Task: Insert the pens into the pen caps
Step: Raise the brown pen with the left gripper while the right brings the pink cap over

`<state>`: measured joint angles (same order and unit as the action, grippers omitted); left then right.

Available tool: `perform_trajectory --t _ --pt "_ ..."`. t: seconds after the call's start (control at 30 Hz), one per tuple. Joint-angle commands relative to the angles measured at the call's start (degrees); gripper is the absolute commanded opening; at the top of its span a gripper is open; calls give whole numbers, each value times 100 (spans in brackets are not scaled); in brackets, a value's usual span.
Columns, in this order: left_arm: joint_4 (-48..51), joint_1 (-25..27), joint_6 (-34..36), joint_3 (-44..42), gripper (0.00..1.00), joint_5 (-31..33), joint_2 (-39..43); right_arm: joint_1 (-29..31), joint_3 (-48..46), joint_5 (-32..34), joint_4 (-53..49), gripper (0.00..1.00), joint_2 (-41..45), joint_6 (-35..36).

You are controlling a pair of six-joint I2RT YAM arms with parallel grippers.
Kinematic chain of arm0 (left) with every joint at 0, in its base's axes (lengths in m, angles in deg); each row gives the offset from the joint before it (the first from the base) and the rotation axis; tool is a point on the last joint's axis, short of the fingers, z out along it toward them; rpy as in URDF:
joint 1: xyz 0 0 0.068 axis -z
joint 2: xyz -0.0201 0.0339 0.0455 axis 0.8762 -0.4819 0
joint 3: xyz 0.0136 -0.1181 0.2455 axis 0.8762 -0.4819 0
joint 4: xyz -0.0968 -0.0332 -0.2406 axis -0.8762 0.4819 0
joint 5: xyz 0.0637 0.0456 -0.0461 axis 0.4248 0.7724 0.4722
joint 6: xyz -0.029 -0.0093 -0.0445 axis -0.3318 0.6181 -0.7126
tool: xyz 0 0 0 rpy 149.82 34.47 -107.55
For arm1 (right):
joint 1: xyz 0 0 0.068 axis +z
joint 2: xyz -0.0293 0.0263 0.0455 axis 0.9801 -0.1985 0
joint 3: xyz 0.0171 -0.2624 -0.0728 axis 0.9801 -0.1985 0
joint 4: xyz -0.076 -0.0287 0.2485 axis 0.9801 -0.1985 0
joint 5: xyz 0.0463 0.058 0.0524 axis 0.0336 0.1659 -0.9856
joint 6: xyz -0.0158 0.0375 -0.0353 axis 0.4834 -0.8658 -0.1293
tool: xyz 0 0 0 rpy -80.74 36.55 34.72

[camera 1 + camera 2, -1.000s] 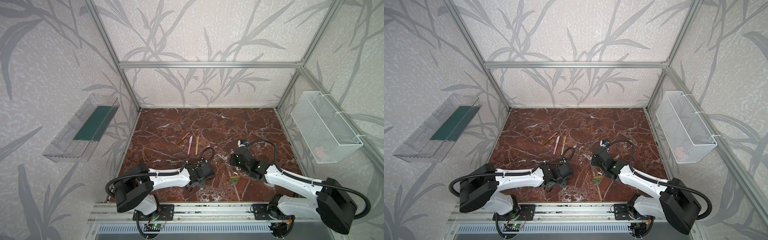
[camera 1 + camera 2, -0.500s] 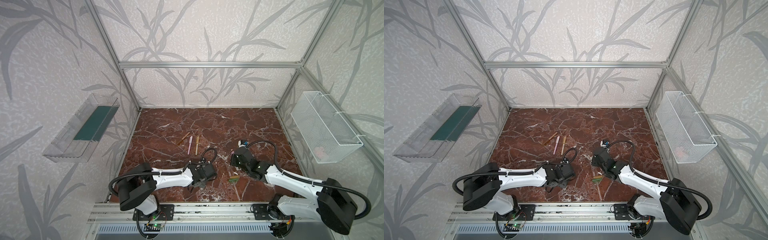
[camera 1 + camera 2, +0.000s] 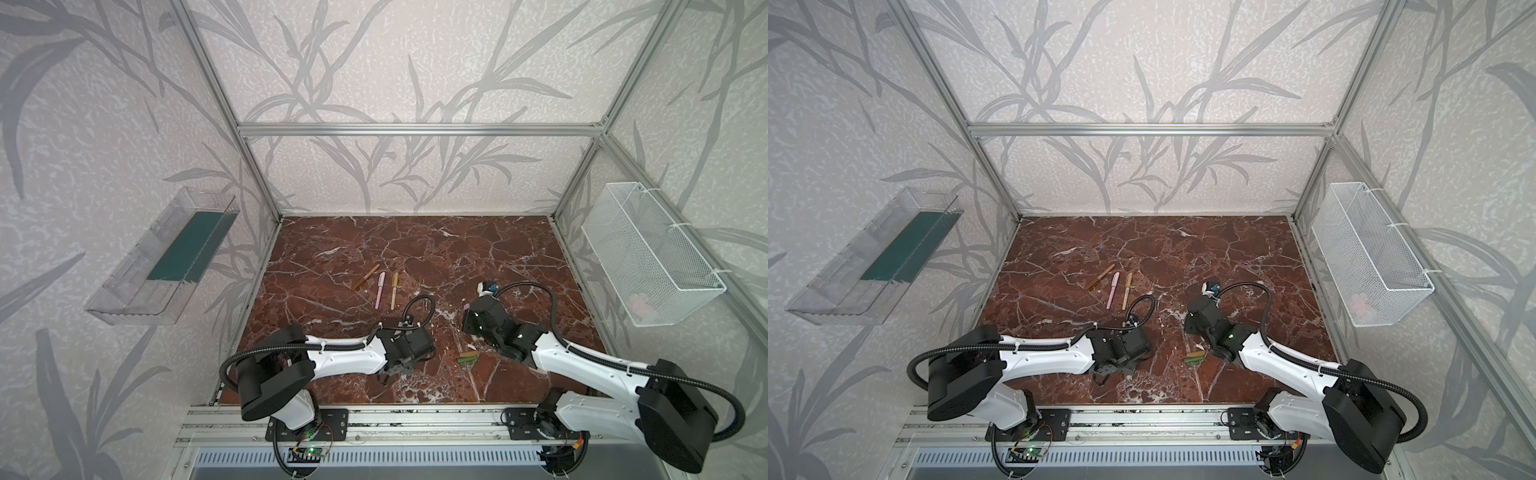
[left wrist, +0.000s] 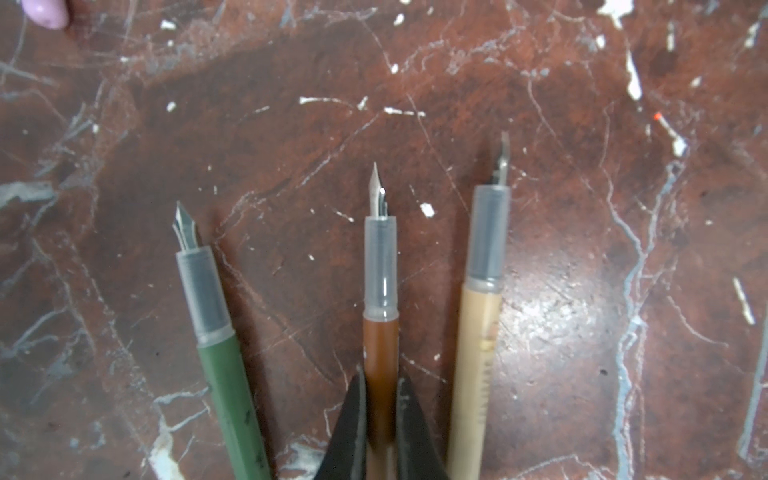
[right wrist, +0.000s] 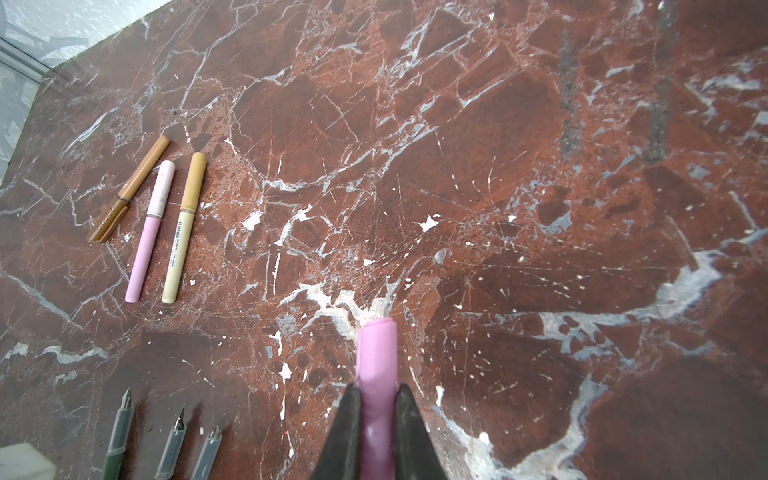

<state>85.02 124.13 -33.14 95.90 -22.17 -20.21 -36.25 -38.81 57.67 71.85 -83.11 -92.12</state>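
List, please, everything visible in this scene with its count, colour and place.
table: 1; red-brown marble; cell floor.
capped pens: 3; brown, pink, gold-tan; side by side, mid-table.
uncapped pens: 3; green, brown, tan; side by side near the front edge.
pink cap: 1; pink; in the right gripper.
loose caps: count unclear; green, olive; front centre of the table.
clear tray: 1; clear, green sheet inside; left wall.
wire basket: 1; white; right wall, something pink inside.
left gripper: 1; black; shut on the brown pen.
right gripper: 1; black; shut on the pink cap.
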Motion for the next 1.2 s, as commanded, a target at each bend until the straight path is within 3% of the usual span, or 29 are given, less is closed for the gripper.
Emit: perform_trajectory --t 0.0,0.17,0.3,0.5,0.67,0.93,1.03,1.17 --pt "390 -56 -147 -321 2 17 24 -11 -89 -15 101 4 145 53" --pt "867 -291 -15 -196 0 357 991 -9 -143 -366 562 4 163 135" --pt "676 -344 291 -98 0 362 2023 52 -118 -862 1176 4 125 209" --pt "-447 -346 919 -375 0 -559 3131 199 -87 -1716 2348 3 -155 13" --pt "-572 -348 1034 -360 0 -772 3164 382 -286 -2020 3602 2 -389 -344" --pt "-1174 -345 982 -523 0 -1250 3137 752 -663 -1590 5228 1 -508 -824" --pt "-1349 -344 942 -541 0 -1404 3071 860 -666 -1446 5536 0 -574 -1021" --pt "-1439 -344 932 -510 0 -1507 2971 1066 -494 -949 5145 0 -492 -1108"
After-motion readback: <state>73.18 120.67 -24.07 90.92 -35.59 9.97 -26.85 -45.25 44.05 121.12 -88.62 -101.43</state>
